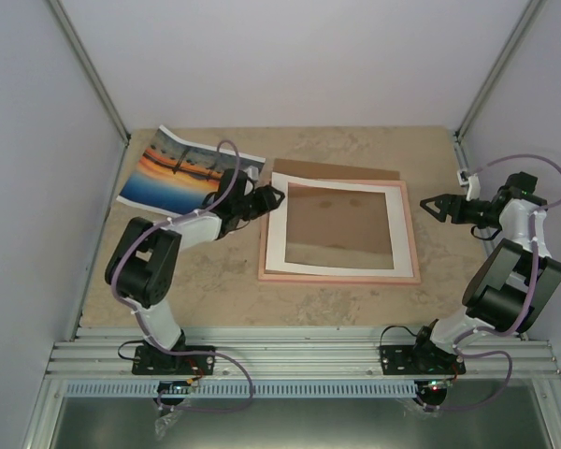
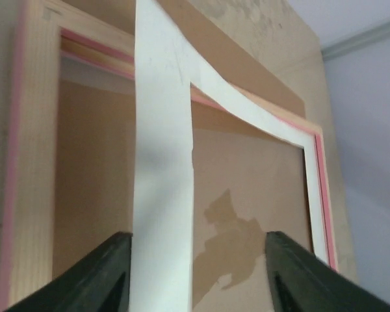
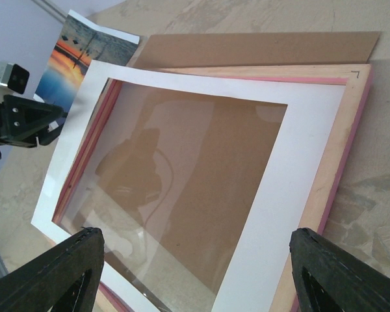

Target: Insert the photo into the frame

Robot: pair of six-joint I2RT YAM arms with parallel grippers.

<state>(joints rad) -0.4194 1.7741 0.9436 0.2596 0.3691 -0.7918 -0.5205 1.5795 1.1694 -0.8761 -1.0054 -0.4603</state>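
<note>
Photo [image 1: 182, 168] lies behind left gripper [image 1: 277, 197]; its spread fingers straddle white mat [image 1: 277, 241] atop frame [image 1: 337, 278]. Right gripper [image 1: 429, 205] spread, well apart.

White mat [image 1: 276, 229], brown board [image 1: 346, 170], beige table [image 1: 215, 281]

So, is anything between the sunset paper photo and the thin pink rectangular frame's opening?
Yes: a white card mat lies askew over the frame's opening, with the left gripper at its left edge, on the photo's side.
</note>
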